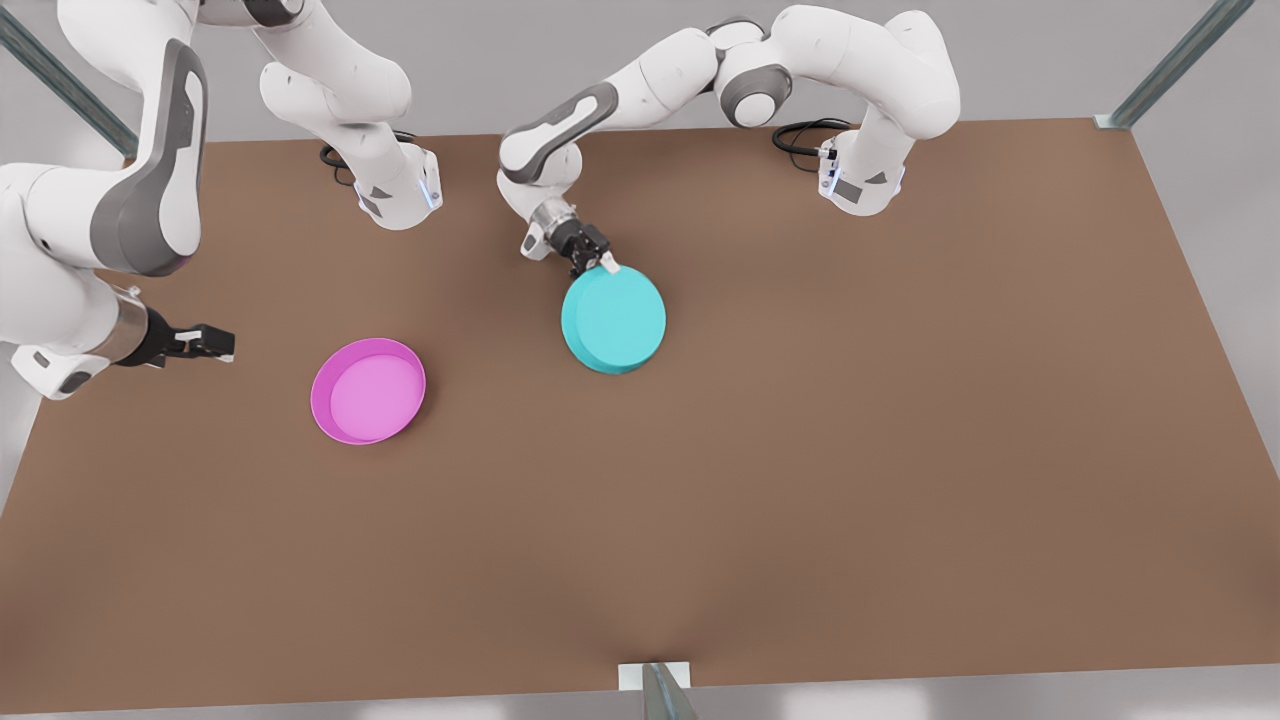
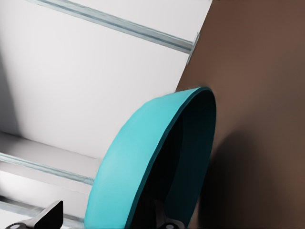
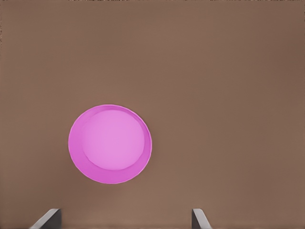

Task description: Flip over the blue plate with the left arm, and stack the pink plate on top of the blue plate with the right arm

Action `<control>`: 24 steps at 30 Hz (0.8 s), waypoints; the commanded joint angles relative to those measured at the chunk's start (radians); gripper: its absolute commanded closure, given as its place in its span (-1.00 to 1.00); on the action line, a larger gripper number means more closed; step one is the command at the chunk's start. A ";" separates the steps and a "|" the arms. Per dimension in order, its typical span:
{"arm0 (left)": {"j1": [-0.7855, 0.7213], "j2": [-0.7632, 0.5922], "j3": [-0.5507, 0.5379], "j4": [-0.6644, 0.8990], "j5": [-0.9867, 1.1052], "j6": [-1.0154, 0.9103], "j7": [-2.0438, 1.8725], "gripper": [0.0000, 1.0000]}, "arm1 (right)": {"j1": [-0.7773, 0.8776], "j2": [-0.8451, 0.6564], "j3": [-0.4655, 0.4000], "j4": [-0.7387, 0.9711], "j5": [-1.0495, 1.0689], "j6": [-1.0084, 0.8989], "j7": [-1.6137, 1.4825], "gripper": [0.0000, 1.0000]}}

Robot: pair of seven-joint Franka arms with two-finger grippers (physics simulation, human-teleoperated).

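Note:
The blue plate (image 1: 614,320) is near the table's middle, tipped up, with its plain underside facing the front camera. My left gripper (image 1: 597,262) is open around its far rim. In the left wrist view the blue plate (image 2: 143,162) stands steeply on edge, its dark hollow turned toward the table, with a fingertip (image 2: 47,217) on its outer side. The pink plate (image 1: 368,392) lies flat, hollow side up, toward the front view's left. My right gripper (image 1: 215,343) hovers open, apart from it on its left. The pink plate (image 3: 110,144) lies ahead of the open right gripper (image 3: 125,219).
The brown table (image 1: 800,480) stretches wide toward the front view's right and front. The white arm bases (image 1: 395,195) (image 1: 860,180) stand at the back edge with black cables. Metal frame posts rise at the back corners, and a bracket (image 1: 655,680) sits at the front edge.

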 commanded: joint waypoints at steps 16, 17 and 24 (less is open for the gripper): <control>0.050 -0.081 0.009 -0.021 -0.213 0.233 -0.333 -1.00 | -0.001 0.028 0.017 0.045 -0.002 0.003 0.000 -1.00; 0.048 -0.124 0.011 -0.089 -0.227 0.273 -0.354 -1.00 | -0.001 0.031 0.017 0.045 -0.002 0.005 0.000 -1.00; 0.088 -0.131 0.012 -0.130 -0.216 0.347 -0.405 -1.00 | -0.001 0.034 0.044 0.053 -0.003 0.003 0.040 -1.00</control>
